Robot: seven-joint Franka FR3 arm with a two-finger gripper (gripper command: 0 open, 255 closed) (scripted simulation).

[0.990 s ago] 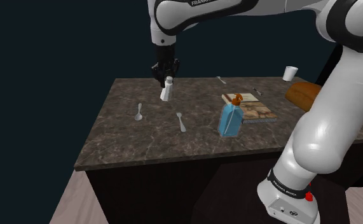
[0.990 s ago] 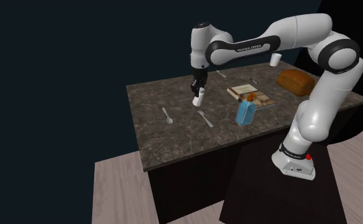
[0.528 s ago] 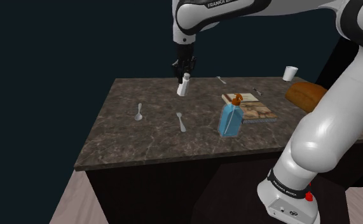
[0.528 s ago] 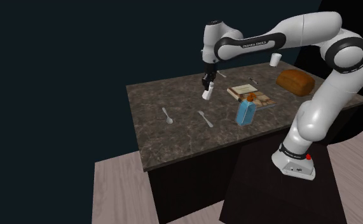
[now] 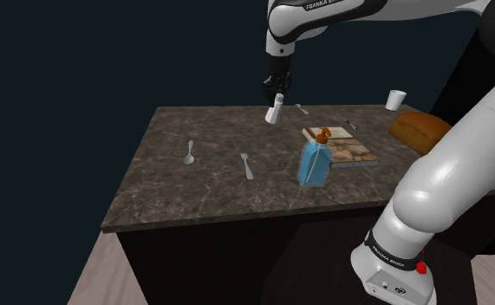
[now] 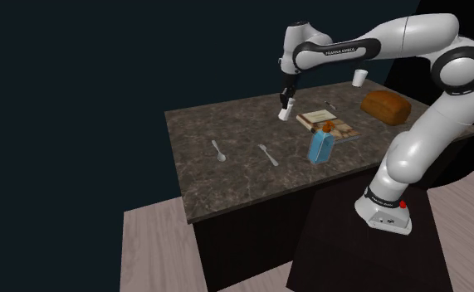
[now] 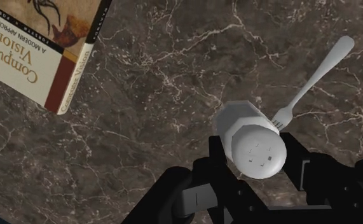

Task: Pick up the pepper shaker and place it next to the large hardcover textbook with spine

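Note:
My black gripper is shut on a small white pepper shaker, carried above the dark marbled counter near its far edge. The shaker hangs just to the left of the hardcover textbook in the second exterior view. In the wrist view the shaker sits clasped between my two fingers, its holed end facing the camera. The textbook, with a dark red spine and pale cover, lies flat on the counter off to one side of the gripper. In the shoulder view the book lies to the right of the shaker.
A blue spray bottle with an orange cap stands by the book's near edge. A spoon and a fork lie mid-counter, another fork lies under the shaker, a bread loaf and white cup sit far right. Black area surrounds the counter.
The arm has swung to the right in both exterior views, carrying the shaker from the counter's back left toward the textbook. The grip has stayed shut.

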